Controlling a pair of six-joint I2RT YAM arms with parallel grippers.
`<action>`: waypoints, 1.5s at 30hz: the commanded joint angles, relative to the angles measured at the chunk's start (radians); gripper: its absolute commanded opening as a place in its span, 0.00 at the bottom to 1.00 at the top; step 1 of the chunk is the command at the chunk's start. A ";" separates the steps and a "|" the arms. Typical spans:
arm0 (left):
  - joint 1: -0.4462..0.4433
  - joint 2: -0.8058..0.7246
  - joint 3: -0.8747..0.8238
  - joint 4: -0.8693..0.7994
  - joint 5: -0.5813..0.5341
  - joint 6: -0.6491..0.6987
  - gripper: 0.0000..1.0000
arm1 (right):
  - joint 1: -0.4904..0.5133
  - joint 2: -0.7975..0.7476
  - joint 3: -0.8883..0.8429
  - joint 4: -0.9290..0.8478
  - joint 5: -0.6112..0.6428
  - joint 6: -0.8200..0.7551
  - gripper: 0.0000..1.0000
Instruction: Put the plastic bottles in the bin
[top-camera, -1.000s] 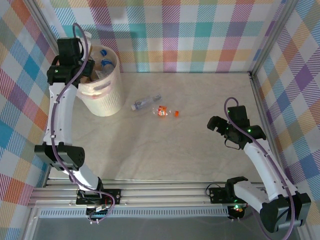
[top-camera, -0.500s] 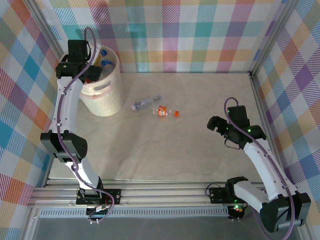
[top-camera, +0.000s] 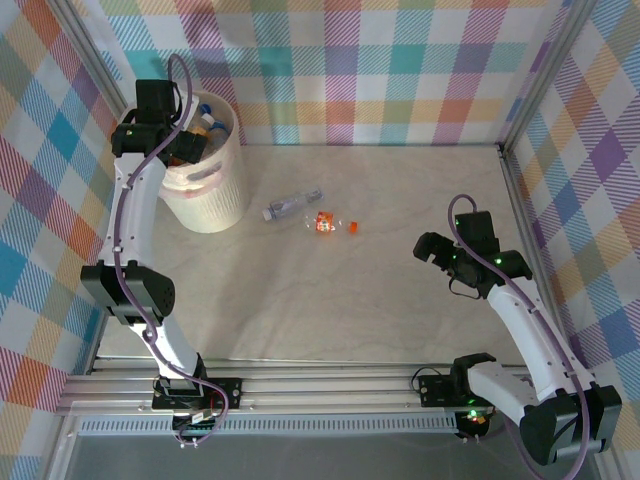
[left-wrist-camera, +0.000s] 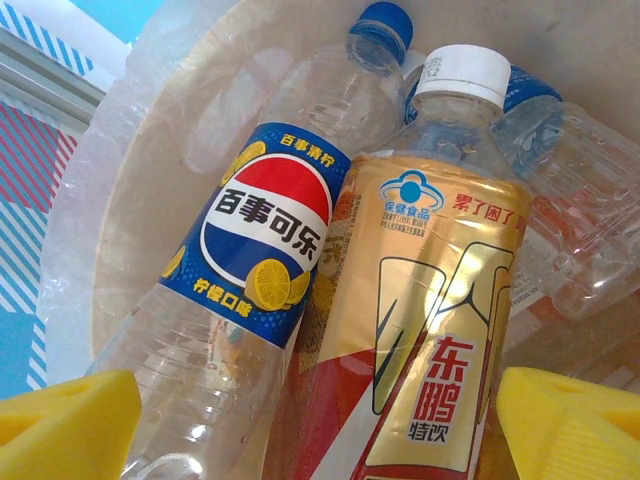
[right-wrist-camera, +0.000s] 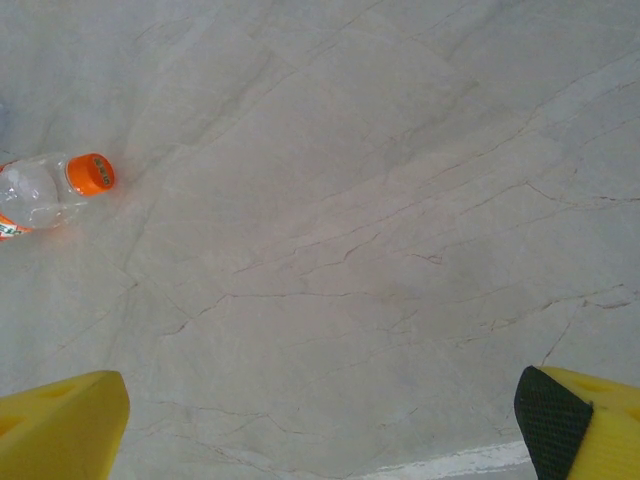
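The left gripper is held over the bin at the table's far left, with its fingers set wide apart and nothing clamped. Inside the bin, a blue-labelled Pepsi bottle and a gold-labelled, white-capped bottle are seen side by side, touching. A clear bottle and a crushed orange-capped bottle are found lying on the table, near the bin. The right gripper is held spread open over bare table, well apart from them.
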 joint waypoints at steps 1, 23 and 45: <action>0.009 -0.059 -0.003 0.010 -0.019 -0.038 0.90 | -0.005 0.007 -0.007 0.014 -0.014 -0.006 1.00; -0.214 -0.373 -0.424 0.276 0.346 -0.427 0.93 | -0.005 0.070 -0.021 0.054 -0.072 0.006 1.00; -0.526 0.191 -0.263 0.228 0.240 -0.392 0.95 | -0.005 0.077 -0.019 0.020 -0.078 0.008 1.00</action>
